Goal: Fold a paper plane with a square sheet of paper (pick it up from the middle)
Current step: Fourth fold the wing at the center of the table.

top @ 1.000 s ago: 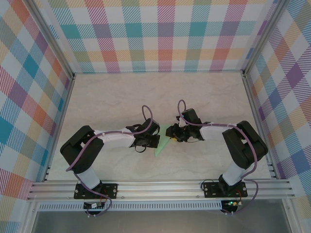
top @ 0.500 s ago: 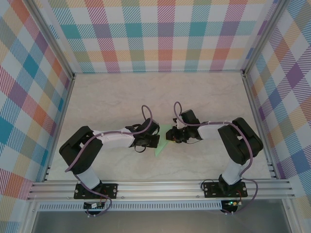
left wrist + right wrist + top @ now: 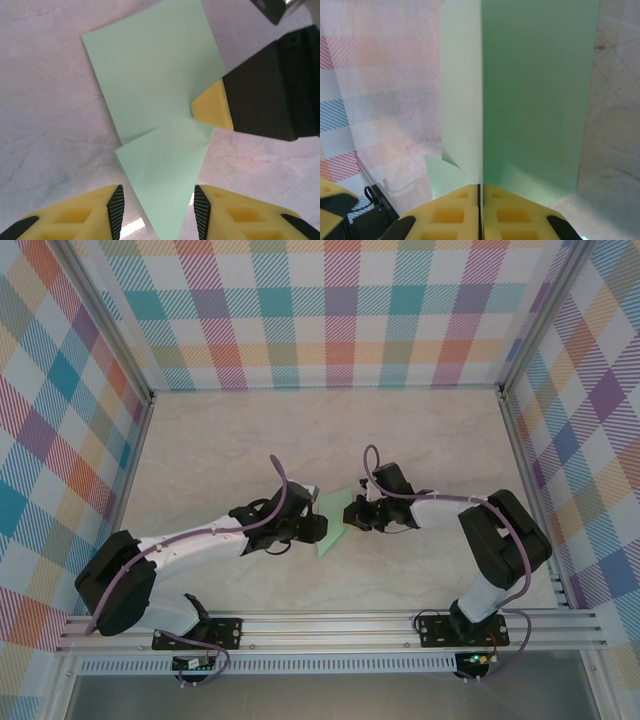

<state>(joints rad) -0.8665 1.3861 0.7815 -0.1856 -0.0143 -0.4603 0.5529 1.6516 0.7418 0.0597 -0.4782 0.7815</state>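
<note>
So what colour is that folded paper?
The paper is pale mint green, clearest in the left wrist view.

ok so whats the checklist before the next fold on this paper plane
1. right end effector shut on the paper plane: ok
2. left end effector open, jaws apart: ok
3. plane's pointed tip lying below the left jaws: ok
4. the two end effectors not touching each other: ok
5. centre crease sharp and both sides folded evenly: cannot tell
6. rest of the plane lying flat on the table: no
</note>
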